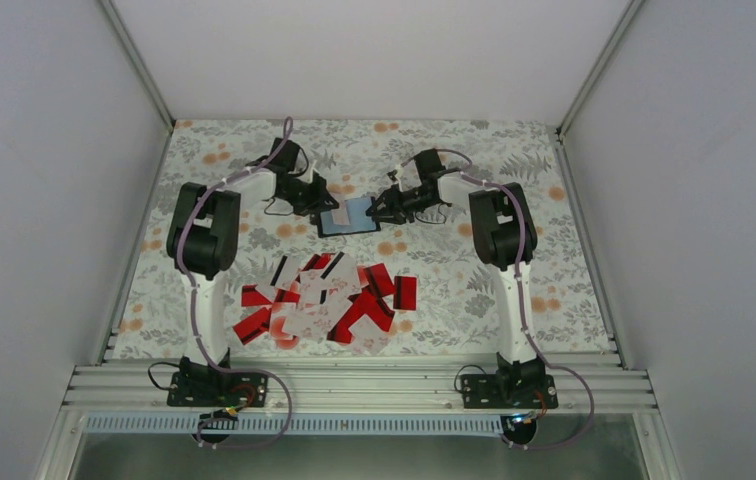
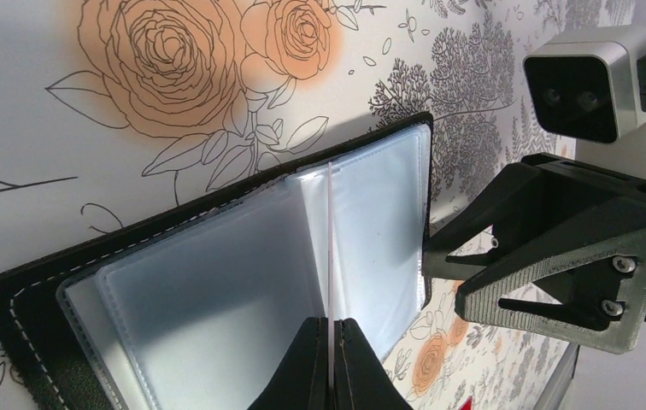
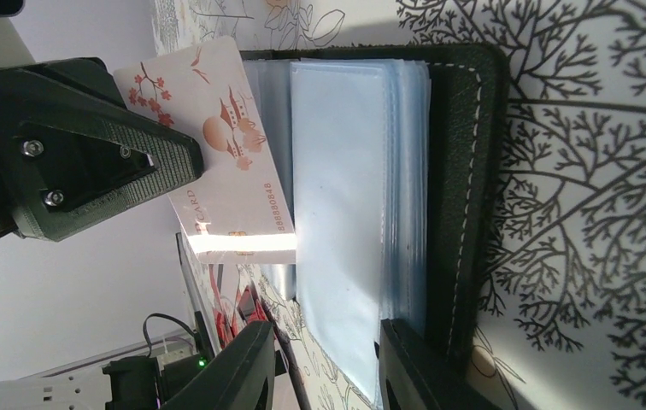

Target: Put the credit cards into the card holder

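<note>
The card holder (image 1: 351,218) lies open on the far middle of the table, black outside with pale blue-grey plastic sleeves (image 2: 217,282). My left gripper (image 2: 329,323) is shut on a white card with red marks (image 3: 226,171), seen edge-on in the left wrist view (image 2: 329,248). The card stands against the sleeves at the holder's fold. My right gripper (image 3: 324,367) is open over the holder's right half. One of its fingers (image 3: 418,367) sits at the sleeves' edge by the black cover (image 3: 465,171). The other credit cards (image 1: 324,300), red and white, lie piled at the near middle.
The floral table cover (image 1: 474,290) ends at a metal rail (image 1: 354,385) by the arm bases. White walls close in the left, right and far sides. The two grippers (image 1: 326,205) (image 1: 386,207) are close together over the holder.
</note>
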You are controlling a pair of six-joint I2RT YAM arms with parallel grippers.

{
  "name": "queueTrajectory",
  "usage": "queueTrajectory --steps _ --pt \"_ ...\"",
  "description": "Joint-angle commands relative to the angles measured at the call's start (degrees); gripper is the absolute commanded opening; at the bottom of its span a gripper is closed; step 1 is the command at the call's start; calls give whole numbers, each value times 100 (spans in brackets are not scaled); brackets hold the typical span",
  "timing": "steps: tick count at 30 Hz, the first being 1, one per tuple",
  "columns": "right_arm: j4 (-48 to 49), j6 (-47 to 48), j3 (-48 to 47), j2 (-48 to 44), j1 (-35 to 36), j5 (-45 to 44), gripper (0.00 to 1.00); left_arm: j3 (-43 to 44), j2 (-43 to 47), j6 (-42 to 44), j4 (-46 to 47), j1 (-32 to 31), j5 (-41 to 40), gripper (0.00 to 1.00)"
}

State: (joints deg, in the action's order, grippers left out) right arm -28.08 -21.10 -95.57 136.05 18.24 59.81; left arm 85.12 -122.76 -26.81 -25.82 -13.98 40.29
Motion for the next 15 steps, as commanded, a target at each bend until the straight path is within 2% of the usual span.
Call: queueTrajectory --steps 1,15 --pt "-185 108 69 187 -19 -222 32 82 -189 -162 -36 85 296 2" --pt "-189 89 73 213 -20 -241 32 -252 -356 -689 717 235 1138 2"
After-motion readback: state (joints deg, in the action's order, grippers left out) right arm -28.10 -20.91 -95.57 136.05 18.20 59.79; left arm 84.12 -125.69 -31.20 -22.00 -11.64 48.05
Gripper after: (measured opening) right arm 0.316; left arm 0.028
